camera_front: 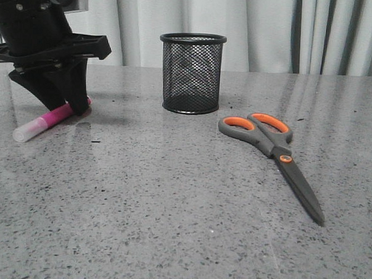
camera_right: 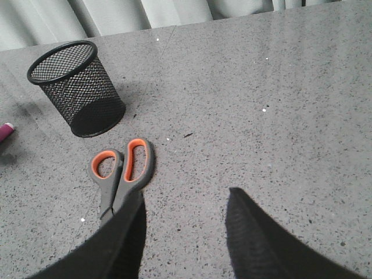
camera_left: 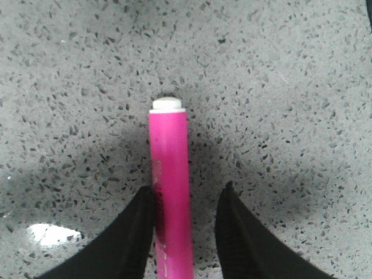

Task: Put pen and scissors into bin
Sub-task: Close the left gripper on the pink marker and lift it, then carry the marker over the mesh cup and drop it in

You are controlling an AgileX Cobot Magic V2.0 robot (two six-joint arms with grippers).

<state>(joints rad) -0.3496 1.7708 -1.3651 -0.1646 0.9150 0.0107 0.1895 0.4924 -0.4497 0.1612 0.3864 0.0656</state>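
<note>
Bin (camera_front: pixel 191 73) apparently empty; pen (camera_left: pixel 170 192) left of it, straddled ungripped by spread left gripper (camera_left: pixel 186 218); scissors (camera_front: pixel 273 152) right, untouched; right gripper (camera_right: pixel 186 218) agape, empty

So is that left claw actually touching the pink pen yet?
Cannot tell. In the left wrist view the open left claw straddles the pen: one finger sits tight against it, no gap visible; the other stands clear.

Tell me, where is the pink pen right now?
In the front view the pen lies flat on the table's left side, left of the bin, with the left gripper straddling its end.
</note>
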